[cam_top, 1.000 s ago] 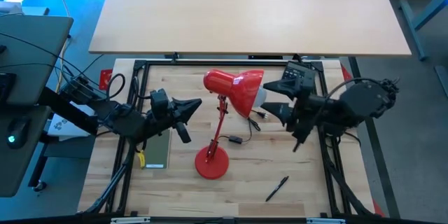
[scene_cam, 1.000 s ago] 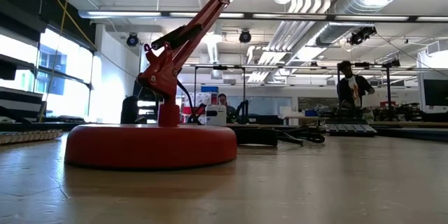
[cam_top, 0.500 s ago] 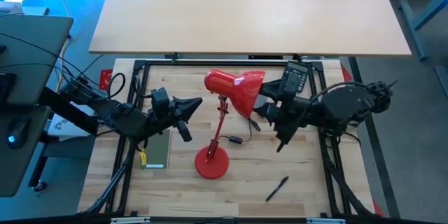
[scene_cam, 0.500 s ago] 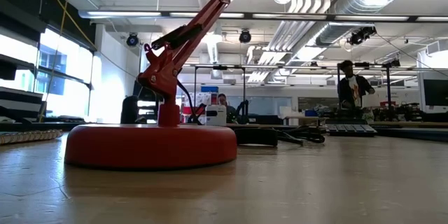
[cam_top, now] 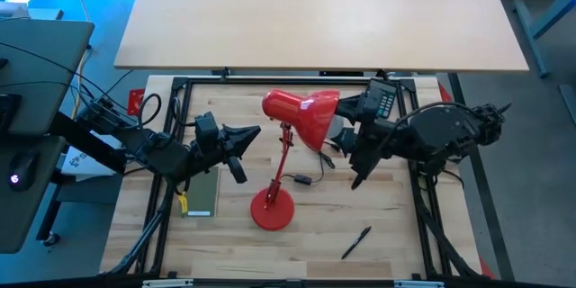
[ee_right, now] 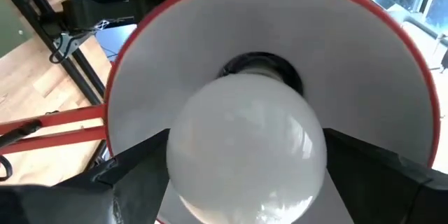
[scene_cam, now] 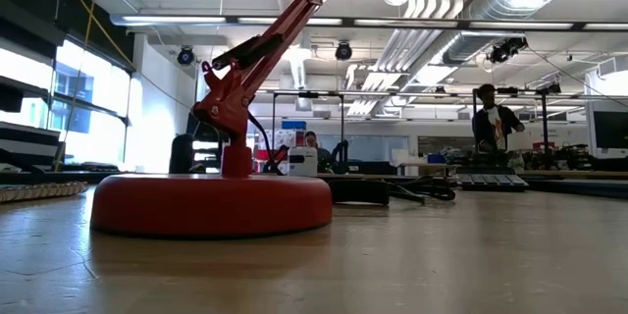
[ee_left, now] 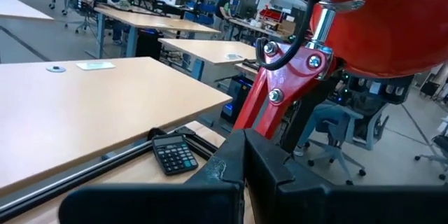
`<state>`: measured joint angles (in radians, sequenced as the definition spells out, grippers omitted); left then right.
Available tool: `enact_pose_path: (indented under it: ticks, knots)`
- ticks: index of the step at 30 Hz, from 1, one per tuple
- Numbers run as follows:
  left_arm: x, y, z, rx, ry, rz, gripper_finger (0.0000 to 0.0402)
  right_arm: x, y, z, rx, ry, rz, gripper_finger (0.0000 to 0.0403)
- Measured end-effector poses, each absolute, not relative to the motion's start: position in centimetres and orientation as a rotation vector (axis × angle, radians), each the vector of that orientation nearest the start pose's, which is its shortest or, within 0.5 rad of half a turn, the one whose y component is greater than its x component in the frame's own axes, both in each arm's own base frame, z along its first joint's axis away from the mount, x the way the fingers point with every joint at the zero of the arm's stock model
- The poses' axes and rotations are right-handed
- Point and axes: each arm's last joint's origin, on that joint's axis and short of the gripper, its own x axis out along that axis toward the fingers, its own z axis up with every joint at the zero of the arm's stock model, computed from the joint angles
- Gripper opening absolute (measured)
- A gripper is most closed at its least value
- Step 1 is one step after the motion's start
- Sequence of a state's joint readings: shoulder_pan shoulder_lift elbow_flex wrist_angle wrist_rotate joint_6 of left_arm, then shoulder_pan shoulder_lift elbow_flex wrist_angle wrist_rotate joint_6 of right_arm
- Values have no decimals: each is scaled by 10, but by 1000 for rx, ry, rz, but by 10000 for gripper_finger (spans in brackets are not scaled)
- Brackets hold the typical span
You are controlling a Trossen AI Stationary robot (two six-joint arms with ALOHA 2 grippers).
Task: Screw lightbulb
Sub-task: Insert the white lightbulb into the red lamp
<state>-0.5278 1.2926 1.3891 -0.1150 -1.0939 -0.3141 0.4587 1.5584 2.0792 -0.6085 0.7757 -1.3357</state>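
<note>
The left gripper (cam_top: 250,132) is seen left of the lamp post, its fingers pressed together and holding nothing. One red desk lamp (cam_top: 290,135) is seen at the table's middle, its shade (ee_right: 266,63) opened toward the right. One lightbulb (ee_right: 246,145) is seen in the mouth of the shade, its base pointed at the socket and its long axis laid along the shade's axis. It is flanked by the spread fingers of the right gripper (ee_right: 246,182), the nearer arm by far. Whether the bulb is gripped cannot be told. One calculator (cam_top: 378,102) is counted at the far right and one black pen (cam_top: 355,242) at the near right.
</note>
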Motion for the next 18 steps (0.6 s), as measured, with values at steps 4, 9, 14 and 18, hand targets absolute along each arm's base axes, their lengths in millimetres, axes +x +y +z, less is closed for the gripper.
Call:
enact_pose_path:
  ticks: [4, 9, 14, 18]
  knots:
    - [243, -112, 439, -290, -76, 563, 0, 267, 109, 534, -1374, 270, -217, 341]
    - [243, -112, 439, -290, -76, 563, 0, 267, 110, 534, -1379, 260, -203, 305]
    - [243, -112, 439, -290, -76, 563, 0, 267, 110, 534, -1365, 255, -200, 276]
    - [243, -112, 439, -290, -76, 563, 0, 267, 110, 534, -1328, 249, -203, 273]
